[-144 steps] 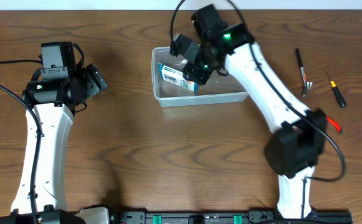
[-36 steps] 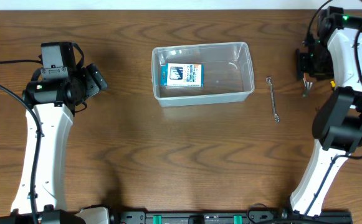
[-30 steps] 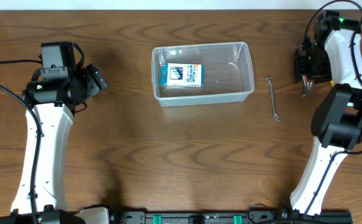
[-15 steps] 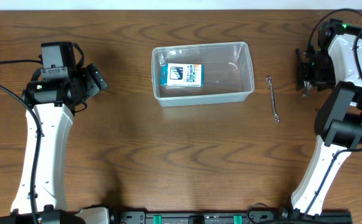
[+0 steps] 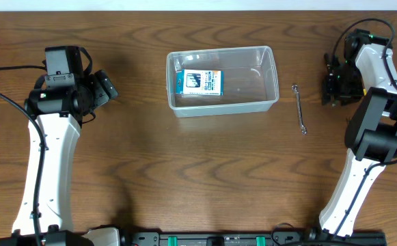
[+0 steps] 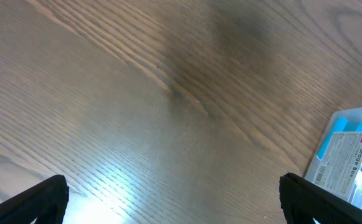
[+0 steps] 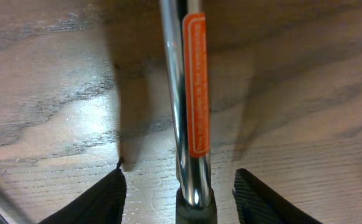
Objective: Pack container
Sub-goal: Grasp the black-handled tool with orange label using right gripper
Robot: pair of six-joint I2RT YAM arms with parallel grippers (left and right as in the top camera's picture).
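Right pincer, at the right edge of the overhead view: fingers spread wide, straddling but not touching a chrome-shafted tool with an orange label strip and dark handle that lies flat on the brown wooden table. Left pincer, at left of the overhead view: also wide apart, holding nothing, bare table beneath it. Between the right pincer and the centre lies a small silver spanner, apart from everything else. The clear, shallow rectangular plastic container sits at upper centre of the table, well apart from both pincers, with a small blue-and-white box lying in its left half. Assessment: the container is probably light, with thin walls that flex and smooth sides that slip. If it must be moved, pinch over the rimmed edge at a short wall, not across the body.
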